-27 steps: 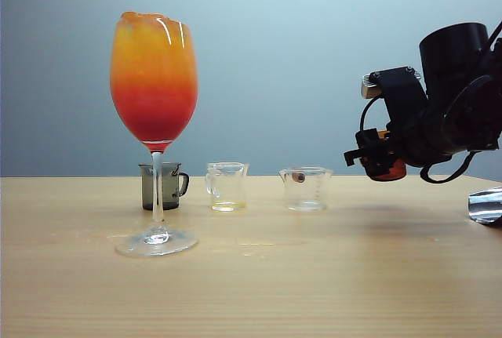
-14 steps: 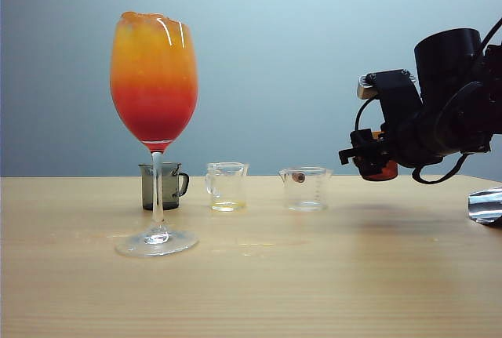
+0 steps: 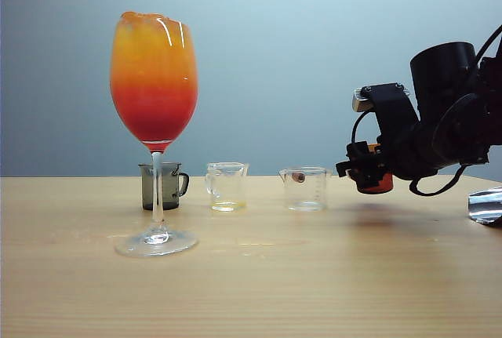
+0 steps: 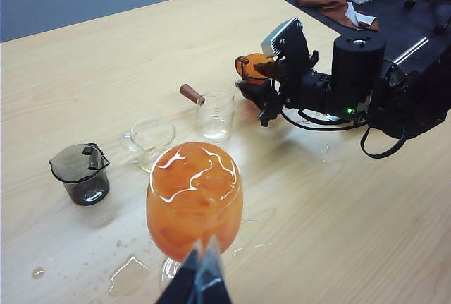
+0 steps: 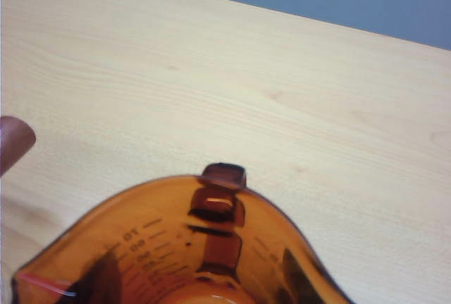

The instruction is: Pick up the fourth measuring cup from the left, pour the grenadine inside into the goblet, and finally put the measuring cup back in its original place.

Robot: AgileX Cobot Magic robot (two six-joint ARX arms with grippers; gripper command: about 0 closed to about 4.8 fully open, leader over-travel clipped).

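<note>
Exterior view: the fourth measuring cup (image 3: 378, 183) hangs in the right gripper (image 3: 367, 172), clamped between its jaws, to the right of the goblet (image 3: 154, 87) and clear of the table (image 3: 251, 291). Compared with a second ago it sits lower and a little nearer the goblet, now level with the rim of the nearest clear cup (image 3: 304, 188) rather than above it. I judge that the pour is finished, since the goblet is brim-full with a dark red layer, the grenadine (image 3: 154, 122), beneath orange juice, and that the cup is being brought down to its original place (image 3: 376, 211), the bare wood just right of that clear cup.

From the right wrist view the amber cup (image 5: 204, 254) looks nearly empty, with only open tabletop past its lip.

Outward from the goblet: a smoky grey cup (image 3: 163, 186) stands behind its stem, then a second clear cup (image 3: 227, 187), then the one beside the landing spot. That neighbour is the closest obstacle; farther right a shiny object (image 3: 486, 205) lies near the table's edge, leaving fair room between.

The left gripper (image 4: 199, 279) hovers short of the goblet, well apart from the action; its jaw tips appear pressed together, holding nothing.
</note>
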